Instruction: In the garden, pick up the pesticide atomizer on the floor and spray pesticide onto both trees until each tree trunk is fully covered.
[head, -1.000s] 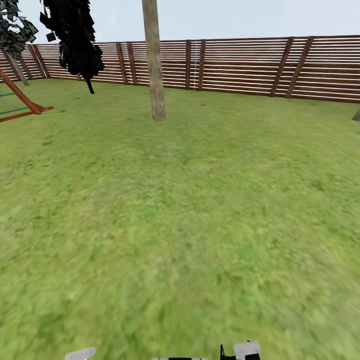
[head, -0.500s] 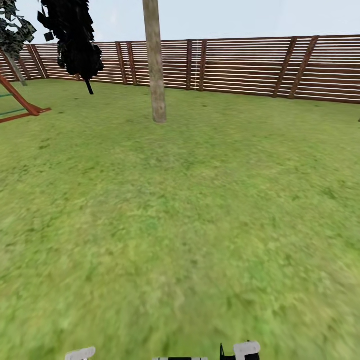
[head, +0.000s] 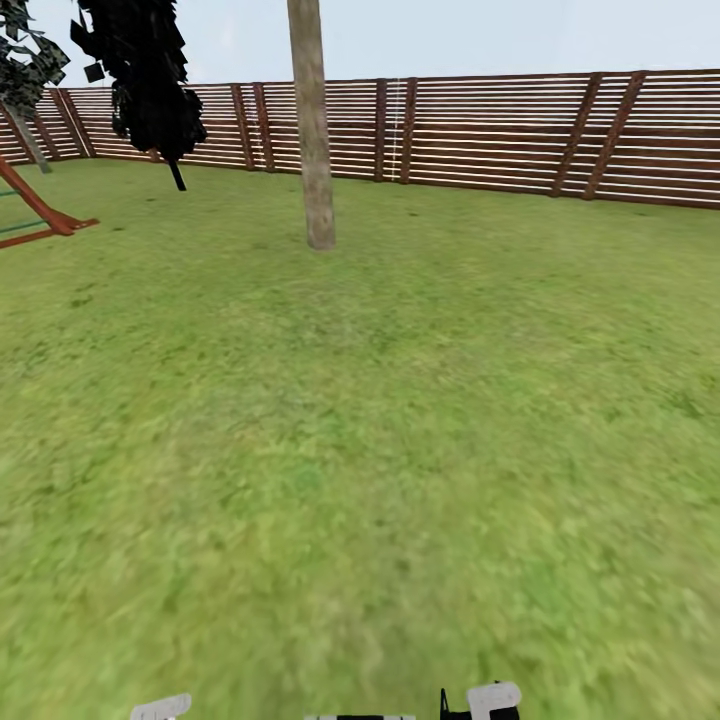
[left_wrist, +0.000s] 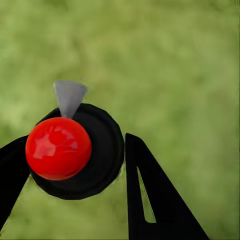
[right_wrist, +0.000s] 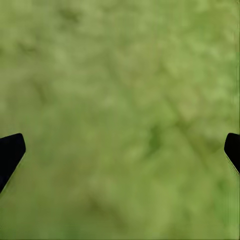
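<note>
In the left wrist view, the pesticide atomizer (left_wrist: 95, 150) has a round black body, a glossy red ball top and a grey nozzle. My left gripper (left_wrist: 75, 142) is shut on it, with one black finger on each side, above blurred grass. My right gripper (right_wrist: 122, 150) is open over bare lawn, its fingertips (right_wrist: 10, 152) far apart with nothing between them. One tree stands ahead in the head view. Its thick, mottled grey-brown tree trunk (head: 313, 130) rises straight from the grass, well beyond my arms. No white specks of pesticide can be made out on it.
A brown slatted fence (head: 480, 130) closes the far side of the garden. A thin-trunked small tree with dark foliage (head: 145, 80) stands at the back left. A red play frame (head: 40, 215) sits at the left edge. Open grass (head: 380, 450) lies between me and the trunk.
The whole head view has shifted slightly: the trunk base sits a little lower and the fence posts a little further right, so the camera has moved. Both grippers look unchanged.
</note>
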